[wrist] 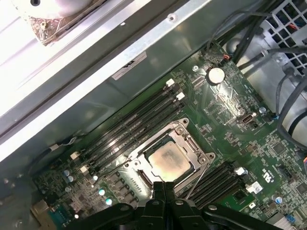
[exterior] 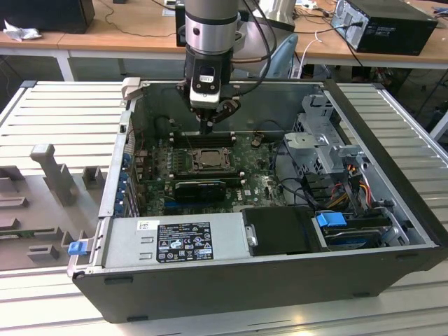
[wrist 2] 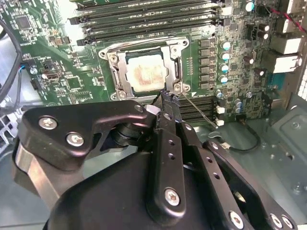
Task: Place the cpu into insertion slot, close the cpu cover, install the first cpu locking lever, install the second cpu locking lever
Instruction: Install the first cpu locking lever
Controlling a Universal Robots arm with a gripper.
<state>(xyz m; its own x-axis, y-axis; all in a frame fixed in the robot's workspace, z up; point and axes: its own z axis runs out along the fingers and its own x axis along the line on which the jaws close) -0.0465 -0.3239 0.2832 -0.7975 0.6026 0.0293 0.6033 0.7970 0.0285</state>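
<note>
While the gripper (wrist: 164, 188) hangs just above the insertion slot (wrist 2: 111, 58) inside the open computer case (exterior: 392, 231), I read its fingers as pressed together, nothing between them. The cpu (wrist 2: 145, 74) sits in the slot, framed by the cpu cover (wrist 2: 123, 75) lying flat. A thin wire lever (wrist 2: 201, 114) runs out from the slot's corner beside the fingertips.

The silver-grey cpu (wrist 2: 146, 74) lies flat in the insertion slot (wrist 2: 144, 51), framed by the lowered cpu cover (wrist 2: 120, 72).
</note>
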